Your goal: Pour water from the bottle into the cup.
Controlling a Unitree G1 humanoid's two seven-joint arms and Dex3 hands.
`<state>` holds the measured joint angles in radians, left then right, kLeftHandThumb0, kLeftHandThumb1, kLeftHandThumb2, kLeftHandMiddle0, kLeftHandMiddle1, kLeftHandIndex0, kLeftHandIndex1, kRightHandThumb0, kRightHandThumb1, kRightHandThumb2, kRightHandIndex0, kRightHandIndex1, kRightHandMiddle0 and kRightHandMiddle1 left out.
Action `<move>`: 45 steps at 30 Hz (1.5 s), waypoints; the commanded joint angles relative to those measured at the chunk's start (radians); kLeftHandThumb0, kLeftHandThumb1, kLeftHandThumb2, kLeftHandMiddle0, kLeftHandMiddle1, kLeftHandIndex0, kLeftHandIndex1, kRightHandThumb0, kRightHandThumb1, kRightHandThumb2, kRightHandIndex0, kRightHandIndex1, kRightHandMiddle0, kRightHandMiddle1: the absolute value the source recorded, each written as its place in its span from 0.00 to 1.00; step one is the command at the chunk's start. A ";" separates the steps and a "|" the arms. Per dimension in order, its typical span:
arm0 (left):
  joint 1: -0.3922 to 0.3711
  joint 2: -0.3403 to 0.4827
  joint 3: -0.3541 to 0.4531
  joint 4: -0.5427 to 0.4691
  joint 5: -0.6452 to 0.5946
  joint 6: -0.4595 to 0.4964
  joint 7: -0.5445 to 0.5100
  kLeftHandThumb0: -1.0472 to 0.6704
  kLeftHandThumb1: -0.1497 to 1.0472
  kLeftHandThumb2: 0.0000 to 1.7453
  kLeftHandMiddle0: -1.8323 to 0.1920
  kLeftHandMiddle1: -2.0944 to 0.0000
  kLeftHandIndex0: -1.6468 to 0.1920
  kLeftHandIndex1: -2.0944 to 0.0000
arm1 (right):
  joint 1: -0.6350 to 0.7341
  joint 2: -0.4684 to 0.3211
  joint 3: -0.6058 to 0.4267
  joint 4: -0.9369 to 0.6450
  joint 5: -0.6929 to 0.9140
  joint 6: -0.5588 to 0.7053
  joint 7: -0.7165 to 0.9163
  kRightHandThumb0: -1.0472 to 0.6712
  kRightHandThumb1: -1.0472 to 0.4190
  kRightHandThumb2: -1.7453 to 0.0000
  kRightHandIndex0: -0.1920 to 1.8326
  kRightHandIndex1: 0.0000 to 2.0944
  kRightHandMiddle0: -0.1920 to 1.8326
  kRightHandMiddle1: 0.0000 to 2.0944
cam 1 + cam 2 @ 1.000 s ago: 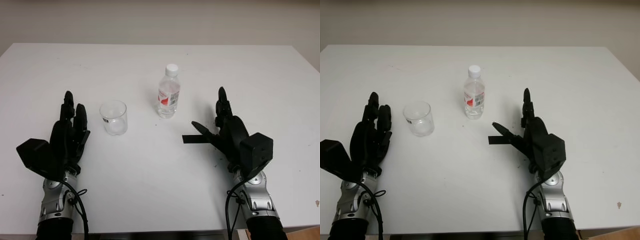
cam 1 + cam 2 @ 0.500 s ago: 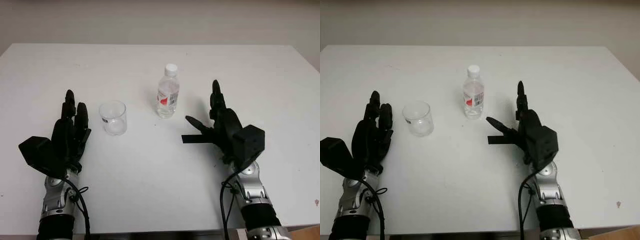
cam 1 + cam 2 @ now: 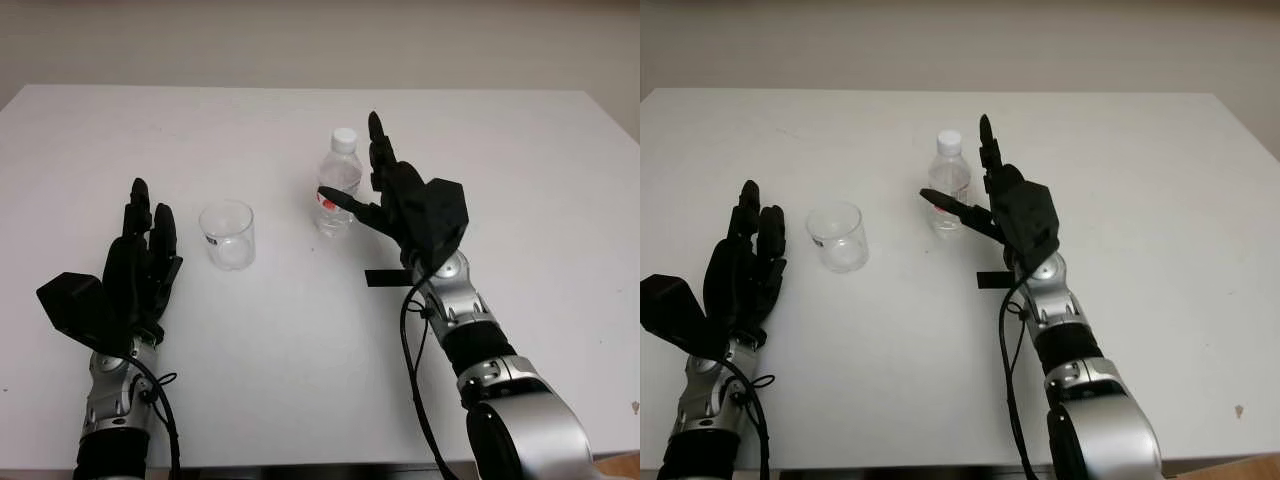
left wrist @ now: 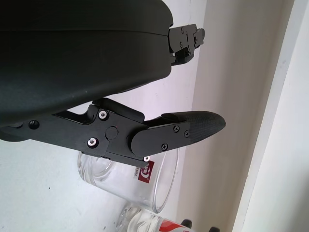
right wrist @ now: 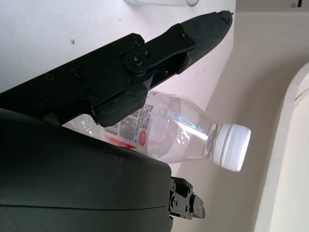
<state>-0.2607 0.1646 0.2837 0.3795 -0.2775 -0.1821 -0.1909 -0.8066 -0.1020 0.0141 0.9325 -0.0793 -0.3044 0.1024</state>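
Beside the spread right hand (image 3: 385, 195), the bottle (image 3: 339, 184) stands upright, cap up.

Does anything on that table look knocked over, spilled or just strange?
Nothing stands out. The bottle stands upright with its white cap on, the clear cup stands upright beside it, and no water shows on the table. The right hand is open beside the bottle; the left hand is open near the cup.

right hand (image 3: 385, 195): open, moves forward and left from mid-table | now just beside bottle (image 3: 338, 183), thumb across its label, not closed on it
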 commanded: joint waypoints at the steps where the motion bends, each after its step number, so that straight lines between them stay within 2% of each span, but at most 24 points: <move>1: 0.008 -0.002 0.001 0.000 0.001 0.005 0.006 0.25 1.00 0.31 0.96 0.97 0.98 0.98 | -0.048 0.010 -0.004 0.063 0.003 -0.021 0.003 0.06 0.12 0.97 0.00 0.00 0.00 0.00; 9: 0.012 -0.004 0.004 0.002 0.008 -0.005 0.018 0.25 1.00 0.31 0.96 0.97 0.97 0.97 | -0.137 0.033 -0.011 0.235 -0.011 -0.001 -0.052 0.06 0.11 0.97 0.00 0.00 0.00 0.00; 16: 0.014 -0.007 0.010 0.000 0.001 -0.006 0.026 0.25 1.00 0.29 0.96 0.97 0.97 0.97 | -0.175 0.035 -0.017 0.302 -0.020 0.041 -0.089 0.05 0.11 0.97 0.00 0.00 0.00 0.00; 23: 0.016 -0.001 0.009 -0.004 0.003 -0.010 0.021 0.26 1.00 0.31 0.96 0.98 0.97 0.97 | -0.195 0.051 -0.029 0.344 -0.021 0.071 -0.133 0.06 0.12 0.97 0.04 0.03 0.00 0.00; 26: 0.019 0.000 0.006 -0.008 0.012 -0.007 0.030 0.26 1.00 0.31 0.96 0.97 0.96 0.97 | -0.200 0.069 -0.069 0.356 0.013 0.073 -0.145 0.12 0.13 0.97 0.04 0.03 0.02 0.01; 29: 0.024 -0.002 0.004 -0.014 0.016 -0.004 0.034 0.25 1.00 0.31 0.96 0.97 0.96 0.97 | -0.207 0.090 -0.099 0.366 0.032 0.075 -0.184 0.20 0.14 0.97 0.13 0.07 0.14 0.07; 30: 0.026 -0.005 0.004 -0.016 0.015 -0.004 0.035 0.25 1.00 0.30 0.96 0.97 0.96 0.97 | -0.211 0.095 -0.106 0.370 0.035 0.080 -0.195 0.22 0.15 0.97 0.18 0.09 0.19 0.10; 31: 0.028 -0.006 0.005 -0.018 0.015 -0.004 0.037 0.25 1.00 0.30 0.96 0.97 0.96 0.97 | -0.216 0.101 -0.116 0.374 0.042 0.085 -0.199 0.24 0.15 0.97 0.23 0.16 0.21 0.21; 32: 0.030 -0.007 0.003 -0.021 0.019 -0.006 0.040 0.25 1.00 0.30 0.96 0.97 0.96 0.97 | -0.220 0.105 -0.121 0.378 0.044 0.090 -0.199 0.27 0.14 0.97 0.27 0.47 0.21 0.55; 34: 0.033 -0.008 0.002 -0.024 0.025 -0.013 0.046 0.26 1.00 0.30 0.95 0.97 0.95 0.97 | -0.226 0.106 -0.120 0.383 0.039 0.096 -0.183 0.29 0.13 0.97 0.35 0.75 0.28 0.82; 37: 0.034 -0.007 0.001 -0.025 0.027 -0.022 0.048 0.26 1.00 0.31 0.95 0.97 0.95 0.97 | -0.234 0.102 -0.104 0.387 0.016 0.104 -0.159 0.31 0.10 0.96 0.45 0.88 0.34 0.93; 40: 0.034 -0.004 0.002 -0.025 0.030 -0.020 0.054 0.26 1.00 0.30 0.94 0.97 0.94 0.97 | -0.236 0.099 -0.084 0.389 -0.013 0.101 -0.141 0.33 0.05 0.96 0.47 0.93 0.35 0.97; 42: 0.035 -0.003 0.003 -0.027 0.030 -0.017 0.058 0.26 1.00 0.30 0.94 0.97 0.94 0.97 | -0.238 0.097 -0.070 0.389 -0.031 0.106 -0.130 0.37 0.01 0.91 0.52 0.97 0.42 0.99; 45: 0.037 -0.002 0.004 -0.024 0.025 -0.015 0.054 0.26 1.00 0.29 0.94 0.97 0.94 0.97 | -0.239 0.094 -0.059 0.387 -0.050 0.110 -0.120 0.38 0.00 0.85 0.61 1.00 0.52 1.00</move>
<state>-0.2420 0.1625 0.2862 0.3529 -0.2541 -0.2001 -0.1358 -1.0235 -0.0014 -0.0505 1.3191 -0.1228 -0.1989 -0.0211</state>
